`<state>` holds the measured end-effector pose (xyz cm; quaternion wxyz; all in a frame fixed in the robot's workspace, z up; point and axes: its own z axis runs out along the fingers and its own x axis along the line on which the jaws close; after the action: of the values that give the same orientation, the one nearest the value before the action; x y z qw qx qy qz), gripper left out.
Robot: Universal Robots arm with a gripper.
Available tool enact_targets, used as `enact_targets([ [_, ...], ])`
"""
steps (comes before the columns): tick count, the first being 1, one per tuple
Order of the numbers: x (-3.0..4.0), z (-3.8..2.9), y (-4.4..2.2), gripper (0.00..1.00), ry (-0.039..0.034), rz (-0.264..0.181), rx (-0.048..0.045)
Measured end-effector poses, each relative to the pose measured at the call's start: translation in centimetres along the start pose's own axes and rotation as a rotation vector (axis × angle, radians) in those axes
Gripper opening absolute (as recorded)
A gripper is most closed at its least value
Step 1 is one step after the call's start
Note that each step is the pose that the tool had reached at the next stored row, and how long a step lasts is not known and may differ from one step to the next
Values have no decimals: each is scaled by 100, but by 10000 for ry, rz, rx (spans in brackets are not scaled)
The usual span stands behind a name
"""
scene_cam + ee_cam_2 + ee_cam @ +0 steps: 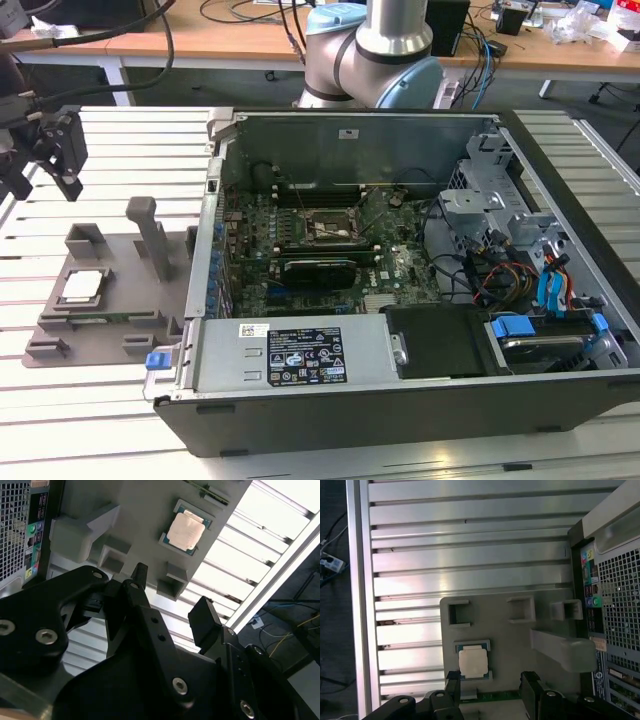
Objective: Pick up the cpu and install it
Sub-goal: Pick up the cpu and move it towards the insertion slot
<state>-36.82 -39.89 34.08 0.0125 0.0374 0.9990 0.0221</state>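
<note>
The cpu [83,287] lies flat on a grey plastic tray [120,300] at the exterior view's left, its silver top up. Both wrist views show the cpu [186,531] [473,661] from above in its square seat. My gripper [42,183] hangs in the air above and behind the tray, well clear of the chip. It is open, and its black fingers [204,620] stand apart with nothing between them. The motherboard socket [325,230] sits inside the open computer case [420,400].
The tray carries upright posts [150,235] close to the cpu. The case's metal wall [205,250] rises just beside the tray. The slatted aluminium table [120,130] ends at an edge [357,605] with cables on the floor beyond. The arm's base [370,60] stands behind the case.
</note>
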Motion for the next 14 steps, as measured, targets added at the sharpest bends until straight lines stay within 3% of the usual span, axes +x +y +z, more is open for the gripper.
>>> enact_targets([
  [14, 3, 119, -5, 60, 0, 0, 0],
])
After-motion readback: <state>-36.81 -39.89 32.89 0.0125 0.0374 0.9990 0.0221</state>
